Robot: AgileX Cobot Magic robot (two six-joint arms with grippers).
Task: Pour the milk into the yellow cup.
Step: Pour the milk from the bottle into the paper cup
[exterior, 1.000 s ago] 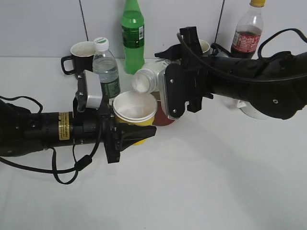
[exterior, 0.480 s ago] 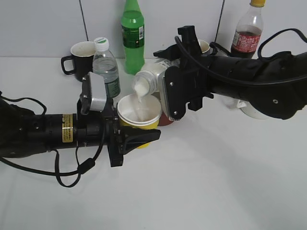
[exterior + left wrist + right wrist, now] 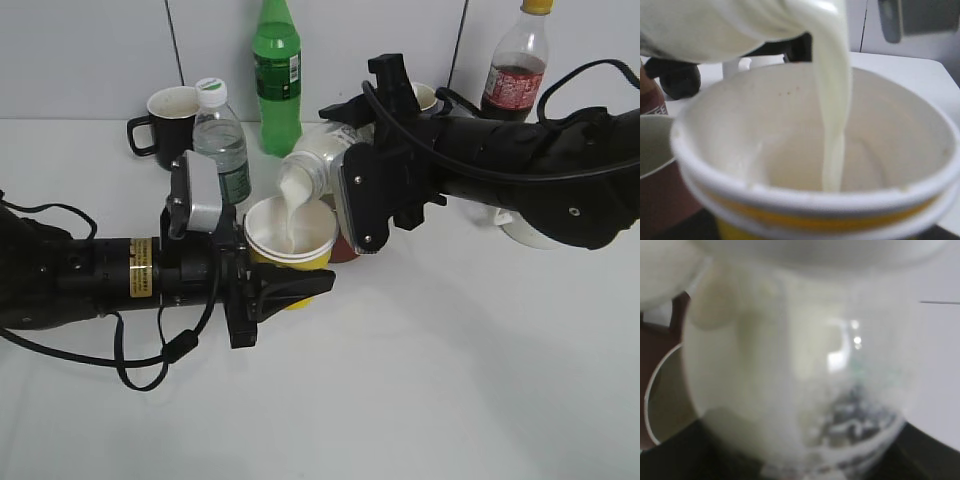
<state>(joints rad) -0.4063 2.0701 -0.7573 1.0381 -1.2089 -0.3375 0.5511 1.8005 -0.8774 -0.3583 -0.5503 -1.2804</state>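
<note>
My right gripper (image 3: 345,165) is shut on the milk bottle (image 3: 310,165) and holds it tipped, mouth down to the left, over the yellow cup (image 3: 290,240). A creamy white stream falls from the bottle's mouth into the cup. My left gripper (image 3: 285,285) is shut on the yellow cup and holds it upright under the bottle. The left wrist view shows the cup's white inside (image 3: 790,145) with the stream running in and the bottle (image 3: 715,25) above it. The right wrist view is filled by the blurred milk bottle (image 3: 800,370).
A dark red mug (image 3: 345,245) stands right behind the cup. A clear water bottle (image 3: 222,145), a black mug (image 3: 165,118), a green bottle (image 3: 277,75) and a cola bottle (image 3: 515,65) stand along the back wall. A white object (image 3: 535,232) lies under the right arm.
The milk bottle has tipped further and milk now flows in a thick stream into the cup. The left gripper has brought the cup slightly right and under the bottle's mouth.
</note>
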